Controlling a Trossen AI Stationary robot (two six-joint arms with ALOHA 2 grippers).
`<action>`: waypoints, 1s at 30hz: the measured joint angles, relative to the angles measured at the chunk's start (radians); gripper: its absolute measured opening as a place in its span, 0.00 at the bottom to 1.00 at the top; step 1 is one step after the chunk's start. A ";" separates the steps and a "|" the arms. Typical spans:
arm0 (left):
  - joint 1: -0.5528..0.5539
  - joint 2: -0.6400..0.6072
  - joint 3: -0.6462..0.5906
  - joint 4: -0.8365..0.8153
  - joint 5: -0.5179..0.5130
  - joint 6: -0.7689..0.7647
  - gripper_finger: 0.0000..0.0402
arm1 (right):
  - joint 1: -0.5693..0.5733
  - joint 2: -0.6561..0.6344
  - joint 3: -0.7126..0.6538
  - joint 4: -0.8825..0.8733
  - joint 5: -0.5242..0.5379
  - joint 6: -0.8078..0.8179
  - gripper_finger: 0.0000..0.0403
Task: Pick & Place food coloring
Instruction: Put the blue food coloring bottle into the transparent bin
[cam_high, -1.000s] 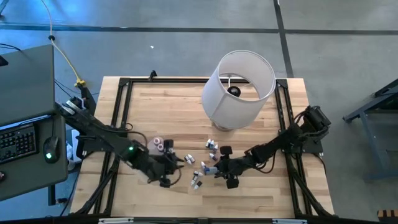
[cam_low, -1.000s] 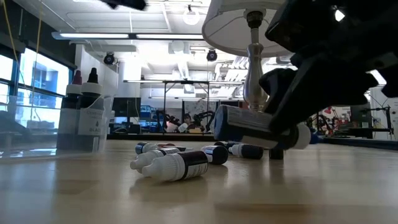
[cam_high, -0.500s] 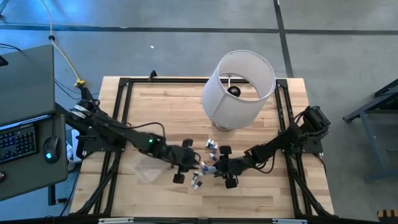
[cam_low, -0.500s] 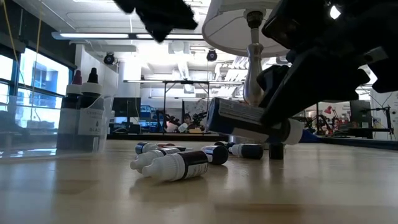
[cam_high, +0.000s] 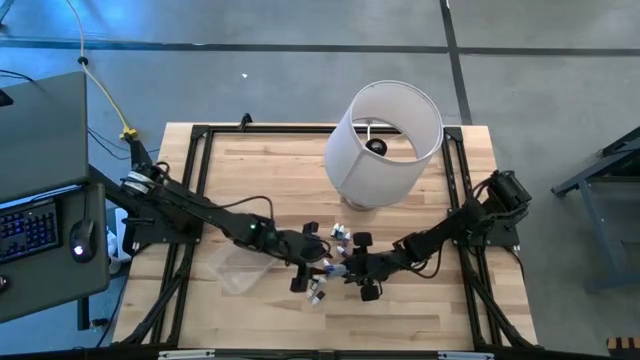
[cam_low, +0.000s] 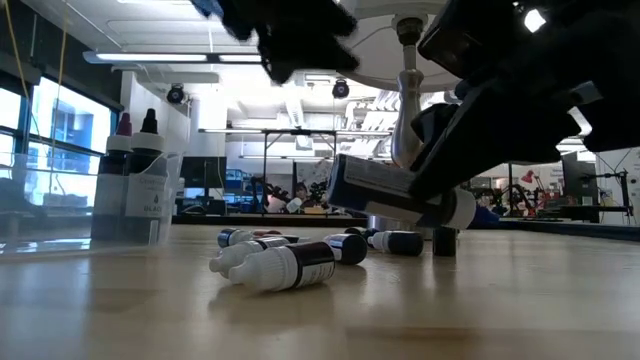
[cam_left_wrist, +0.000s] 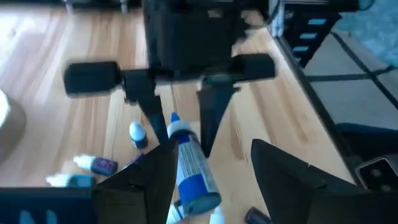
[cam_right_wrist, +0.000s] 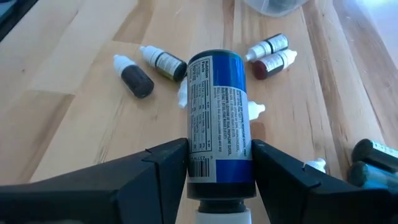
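Observation:
My right gripper (cam_right_wrist: 219, 152) is shut on a blue-labelled bottle (cam_right_wrist: 219, 118) with a white cap (cam_low: 460, 210), just above mid-table (cam_high: 350, 272). My left gripper (cam_high: 308, 258) hovers open above that bottle, higher than it in the low view. In its wrist view the fingers (cam_left_wrist: 155, 180) show on either side of the bottle's base end (cam_left_wrist: 196, 186). Small food coloring bottles (cam_right_wrist: 134, 78) (cam_right_wrist: 165, 62) (cam_right_wrist: 273, 56) lie on their sides on the wood below. A clear tub (cam_high: 232, 272) near the left holds two upright bottles (cam_low: 135, 180). My right gripper pinches the bottle's labelled sides (cam_right_wrist: 191, 146) between its two fingers, on the half nearer the cap. The fingers slant down from the table's right and lie along the bottle. The bottle hangs clear of the table, its base pointing left and slightly higher than the cap.
A large white lampshade (cam_high: 385, 145) on a metal stand (cam_low: 405, 120) rises just beyond the bottles, slightly right of centre. More small bottles (cam_low: 280, 265) lie near the table's middle (cam_high: 318, 290). Black frame rails (cam_high: 190, 200) run along the table's left and right sides.
My left gripper has swung from over the tub toward the table's right and now hovers by the right gripper's bottle. My right gripper has raised the blue-labelled bottle a little, base end up.

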 joint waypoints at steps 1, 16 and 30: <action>0.000 0.013 -0.002 -0.002 -0.004 -0.007 0.50 | 0.000 0.000 0.000 0.007 0.002 0.000 0.41; 0.000 0.096 -0.001 0.053 0.014 -0.072 0.50 | 0.000 -0.001 0.001 0.079 0.037 -0.011 0.41; 0.000 0.096 -0.001 0.016 -0.003 -0.107 0.50 | 0.000 -0.001 0.001 0.129 0.042 -0.027 0.41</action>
